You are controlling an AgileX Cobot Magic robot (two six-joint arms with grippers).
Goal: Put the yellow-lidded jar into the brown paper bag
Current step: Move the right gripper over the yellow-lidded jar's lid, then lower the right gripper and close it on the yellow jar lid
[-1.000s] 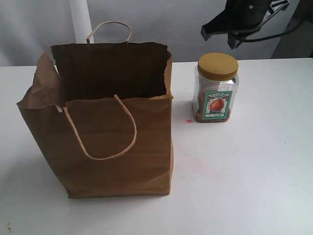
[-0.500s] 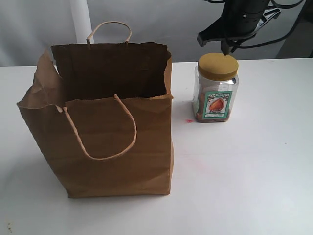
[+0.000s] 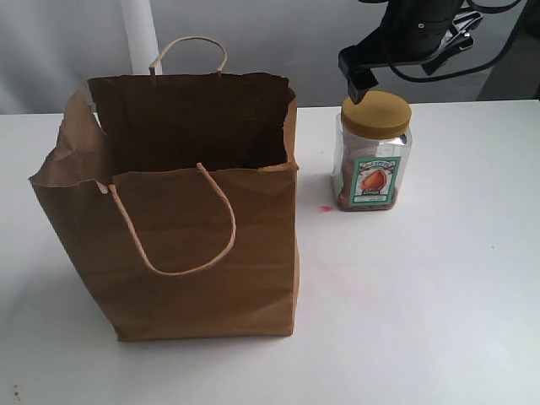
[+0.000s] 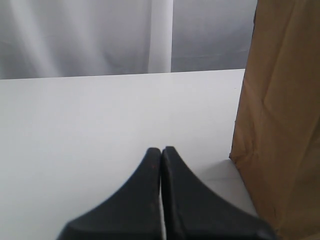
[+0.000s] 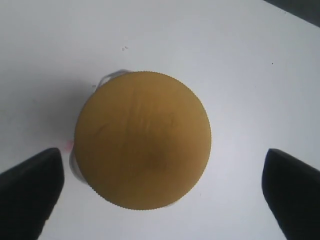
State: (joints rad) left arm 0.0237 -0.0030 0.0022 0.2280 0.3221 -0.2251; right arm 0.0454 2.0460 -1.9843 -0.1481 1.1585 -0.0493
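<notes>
The yellow-lidded jar (image 3: 372, 152) stands upright on the white table, just right of the brown paper bag (image 3: 173, 228), which stands open with one handle up and the front one hanging down. My right gripper (image 3: 377, 83) hangs open just above and behind the jar's lid. The right wrist view looks straight down on the round mustard lid (image 5: 143, 139), with the two dark fingers (image 5: 30, 192) spread wide on either side and not touching it. My left gripper (image 4: 161, 150) is shut on nothing, low over the table beside the bag's side wall (image 4: 280, 115). It does not show in the exterior view.
The white table (image 3: 422, 287) stretches in front of and to the right of the jar. A small pink mark (image 3: 325, 207) lies on the table between bag and jar. A grey curtain and a white post (image 3: 137, 38) stand behind the bag.
The right gripper has opened but barely moved; it was already just above and behind the jar's lid. Jar and bag have not moved.
</notes>
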